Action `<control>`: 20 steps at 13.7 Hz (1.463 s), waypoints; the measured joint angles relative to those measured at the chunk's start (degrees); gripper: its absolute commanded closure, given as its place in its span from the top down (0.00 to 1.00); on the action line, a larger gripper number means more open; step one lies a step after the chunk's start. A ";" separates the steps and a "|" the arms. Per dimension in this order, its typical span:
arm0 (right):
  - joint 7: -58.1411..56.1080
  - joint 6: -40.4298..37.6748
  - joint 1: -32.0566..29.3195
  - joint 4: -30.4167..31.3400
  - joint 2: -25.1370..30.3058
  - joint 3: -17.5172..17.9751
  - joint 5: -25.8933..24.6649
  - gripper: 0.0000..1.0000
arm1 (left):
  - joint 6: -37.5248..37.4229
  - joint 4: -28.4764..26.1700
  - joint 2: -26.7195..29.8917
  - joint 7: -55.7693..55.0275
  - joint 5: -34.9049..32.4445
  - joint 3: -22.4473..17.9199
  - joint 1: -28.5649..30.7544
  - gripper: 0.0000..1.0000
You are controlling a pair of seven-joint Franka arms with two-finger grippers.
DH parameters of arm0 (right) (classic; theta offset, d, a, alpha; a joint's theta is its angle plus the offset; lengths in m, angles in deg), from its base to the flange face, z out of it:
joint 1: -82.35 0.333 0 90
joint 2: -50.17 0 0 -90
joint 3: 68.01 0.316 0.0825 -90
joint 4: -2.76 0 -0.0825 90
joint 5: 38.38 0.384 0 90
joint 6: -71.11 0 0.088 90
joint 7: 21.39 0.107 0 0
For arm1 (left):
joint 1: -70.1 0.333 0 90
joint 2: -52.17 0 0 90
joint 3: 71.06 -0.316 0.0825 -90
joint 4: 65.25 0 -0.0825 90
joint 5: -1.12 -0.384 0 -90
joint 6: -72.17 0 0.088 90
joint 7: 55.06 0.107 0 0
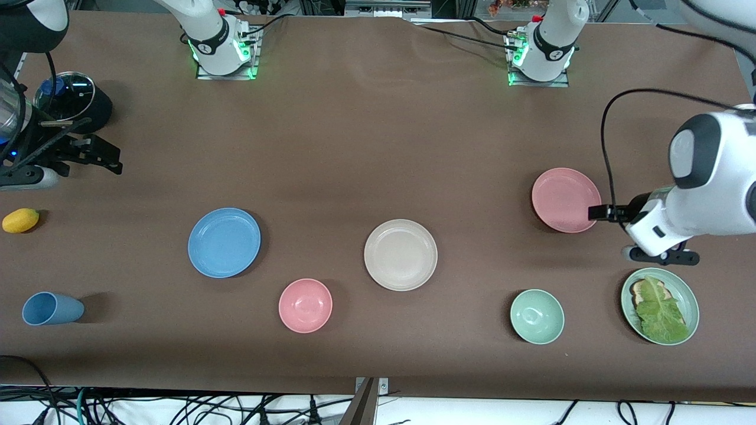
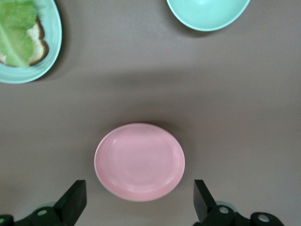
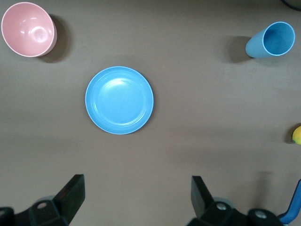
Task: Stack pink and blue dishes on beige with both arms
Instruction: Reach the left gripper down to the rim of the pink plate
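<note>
Brown cloth covers the table (image 1: 366,136), and both arms are cut off by the edges of the front view. Of the right arm white, clear and dark hardware shows at the nine o'clock edge. The right gripper (image 3: 136,195) stands with its fingers spread wide and empty in its wrist view, up in the air over bare cloth by the blue plate (image 1: 224,242). The left gripper (image 1: 599,212) shows as two black fingers in the front view, its white wrist entering from the three o'clock edge. It hangs at the rim of the pink plate (image 1: 566,199), fingers wide apart and holding nothing, with the plate lying flat between and ahead of them in the wrist view.

The beige plate (image 1: 400,254) lies flat near the table's middle, well apart from both coloured plates: the blue one toward the right arm's end, the pink one toward the left arm's end and farther from the front camera.

A pink bowl (image 1: 305,305) sits at about eight o'clock from the beige plate, a mint-green bowl (image 1: 537,316) at about four o'clock. A green plate with toast and a lettuce leaf (image 1: 660,305) lies just under the left wrist. A blue cup (image 1: 52,309) lies on its side at the right arm's end, with a yellow lemon-like fruit (image 1: 20,220) at twelve o'clock from it. A glass-lidded dark pot (image 1: 74,100), partly hidden by the right arm, stands farther still.
</note>
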 measured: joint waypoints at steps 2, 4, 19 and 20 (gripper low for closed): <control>0.00 0.00 -0.07 0.01 -0.11 -0.47 0.00 1.00 | 0.53 0.04 -1.88 0.00 0.00 -0.08 0.12 1.00; 0.00 0.00 -0.11 0.01 -0.23 -0.68 0.00 1.00 | 2.19 -0.37 -3.62 0.00 0.00 -0.23 1.06 1.00; 0.00 0.08 -0.05 0.01 -0.37 -0.69 0.31 1.00 | 36.78 -34.16 3.54 20.42 8.61 -0.41 11.18 1.00; 0.00 0.12 -0.05 0.01 -0.37 -0.69 0.40 1.00 | 36.91 -34.92 3.53 24.09 12.58 -0.41 11.22 1.00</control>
